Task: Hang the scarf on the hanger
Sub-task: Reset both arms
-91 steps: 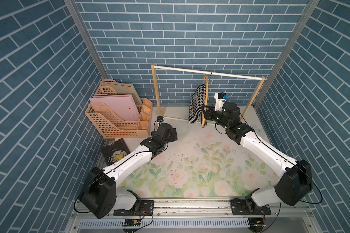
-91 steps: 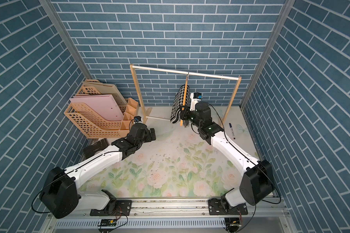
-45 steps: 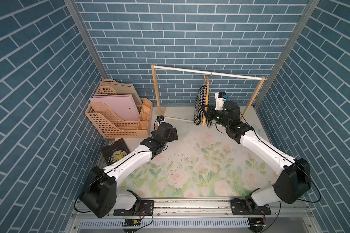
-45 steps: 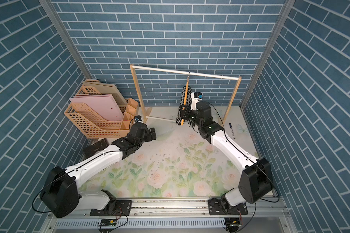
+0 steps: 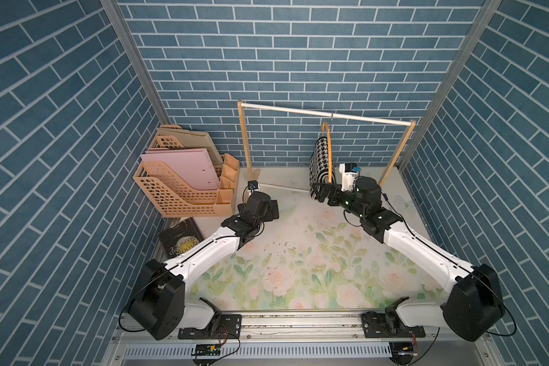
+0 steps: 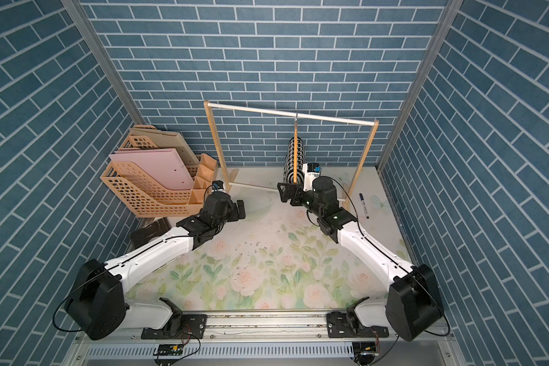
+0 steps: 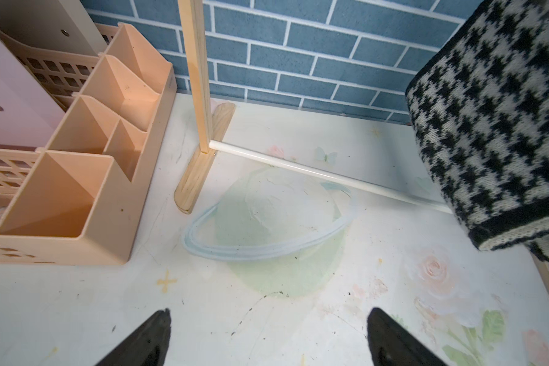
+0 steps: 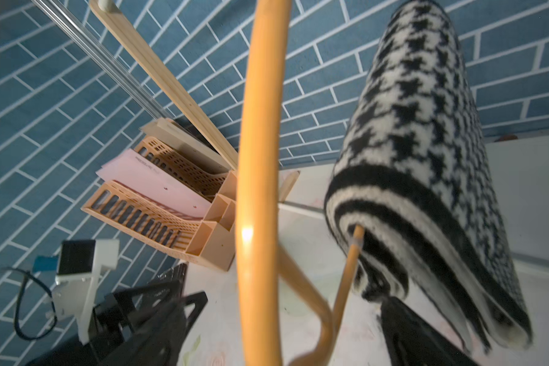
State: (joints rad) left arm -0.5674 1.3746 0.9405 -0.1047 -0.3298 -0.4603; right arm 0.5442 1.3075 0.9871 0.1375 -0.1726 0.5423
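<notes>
In both top views the scarf (image 5: 318, 158) is draped over the hanger (image 5: 329, 152), which hangs by its hook from the top rod of the rack (image 5: 298, 111) at the back of the counter (image 5: 298, 253). The right gripper (image 5: 321, 191) sits just below the hanger's lower end, spread wide. The left gripper (image 6: 239, 210) rests low near the file tray (image 6: 146, 193), well apart from the hanger.

From the left wrist, the left gripper (image 7: 268, 329) is open over bare counter and holds nothing. The scarf (image 7: 488, 126) hangs clear of the surface, off to one side.

From the right wrist, the scarf (image 8: 425, 152) is folded over the hanger's thin lower bar (image 8: 349, 263), with both sides hanging down. The right gripper (image 8: 286, 317) has its fingers apart, the end of the hanger (image 8: 260, 142) between them, clamped on nothing. Whether one finger brushes the scarf's hem I cannot tell.

To my eye the hanging is done. All that's left is for the right arm to draw back without snagging the cloth or swinging the hanger.
</notes>
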